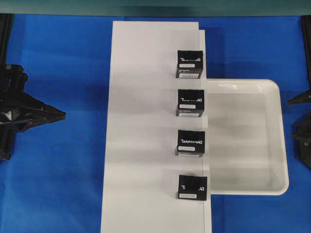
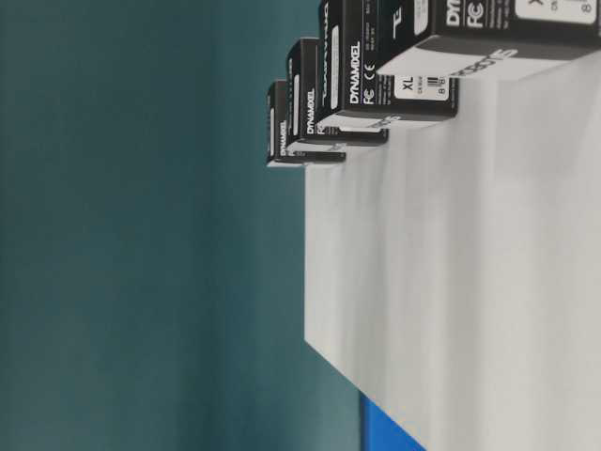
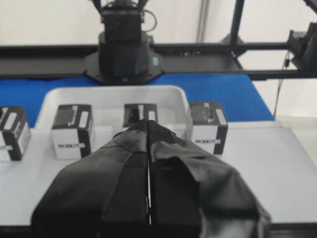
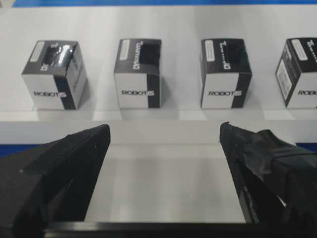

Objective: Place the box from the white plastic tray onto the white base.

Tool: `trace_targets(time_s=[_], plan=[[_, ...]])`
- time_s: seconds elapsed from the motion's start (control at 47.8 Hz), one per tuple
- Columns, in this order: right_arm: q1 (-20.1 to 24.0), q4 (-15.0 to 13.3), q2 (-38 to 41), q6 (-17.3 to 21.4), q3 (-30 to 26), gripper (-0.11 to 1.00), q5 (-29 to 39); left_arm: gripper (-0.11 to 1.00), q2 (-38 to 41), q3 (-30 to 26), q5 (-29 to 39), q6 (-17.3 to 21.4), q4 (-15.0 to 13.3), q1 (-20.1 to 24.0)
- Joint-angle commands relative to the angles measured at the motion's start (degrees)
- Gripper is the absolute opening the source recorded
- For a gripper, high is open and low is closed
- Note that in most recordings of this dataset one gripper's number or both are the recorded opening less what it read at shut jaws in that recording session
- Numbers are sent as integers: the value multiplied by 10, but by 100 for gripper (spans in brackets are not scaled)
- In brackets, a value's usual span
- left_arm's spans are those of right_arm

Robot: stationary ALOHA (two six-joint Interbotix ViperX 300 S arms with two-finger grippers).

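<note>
The box [image 1: 192, 187], black with a dark patch breaking its white logo, stands on the white base [image 1: 146, 121] at the near end of a row along the base's right edge. It is the rightmost box [image 3: 208, 126] in the left wrist view and the leftmost box [image 4: 53, 74] in the right wrist view. The white plastic tray [image 1: 284, 145] lies against the base's right edge and holds nothing. My left gripper [image 1: 63, 115] hovers left of the base, shut and holding nothing [image 3: 148, 124]. My right gripper [image 4: 165, 134] is open beyond the tray's far side, at the overhead view's right edge [image 1: 297, 116].
Three like black boxes [image 1: 189, 63] [image 1: 190, 103] [image 1: 190, 142] stand in the same row on the base. Blue table cloth [image 1: 63, 184] surrounds the base and tray. The right arm's black frame and mount [image 3: 124, 49] rise behind the tray.
</note>
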Motion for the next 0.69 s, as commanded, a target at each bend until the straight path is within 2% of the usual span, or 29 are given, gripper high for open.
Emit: trace_targets(time_s=[0.0, 0.565, 0.669], plan=[[0, 2, 2, 2, -3, 96, -2, -5, 2, -6, -6, -2, 2, -1], [-1, 3, -11, 4, -6, 96, 38, -5, -2, -7, -11, -3, 1, -1], [-1, 4, -10, 18, -5, 96, 35, -5, -5, -7, -11, -3, 2, -1]])
